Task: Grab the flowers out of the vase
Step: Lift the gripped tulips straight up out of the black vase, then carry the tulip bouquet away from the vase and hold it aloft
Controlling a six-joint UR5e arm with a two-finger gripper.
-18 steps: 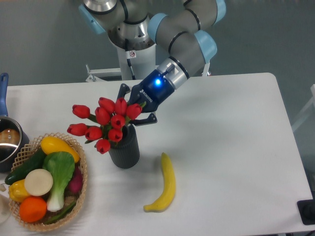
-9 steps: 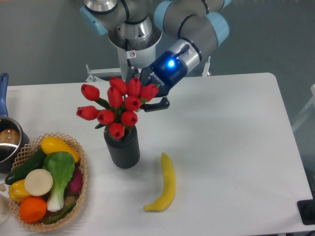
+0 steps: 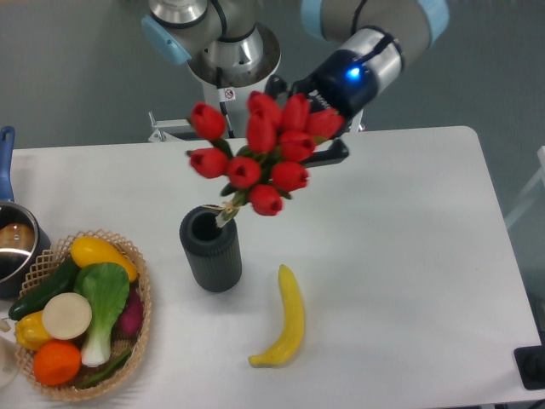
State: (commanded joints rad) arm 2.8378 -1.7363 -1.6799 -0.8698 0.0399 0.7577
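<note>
- Fingers [image 3: 319,141] clamp the flowers [image 3: 260,153], held tilted above the vase [image 3: 211,249].
- Step: lift-out; stem tips barely clear the rim.
- Next: raise fully clear.

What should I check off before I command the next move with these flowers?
1. Grasp on the flowers: ok, the bunch hangs lifted from the gripper, though the buds hide the contact itself.
2. Stems clear of the vase: cannot tell, the stem ends sit right at the rim, tilted toward it.
3. Vase upright: ok, it stands on the table with its opening visible.
4. Banana out of the way: ok, it lies on the table right of the vase, apart from it.
5. Basket undisturbed: ok, it sits left of the vase, not touching it.
</note>
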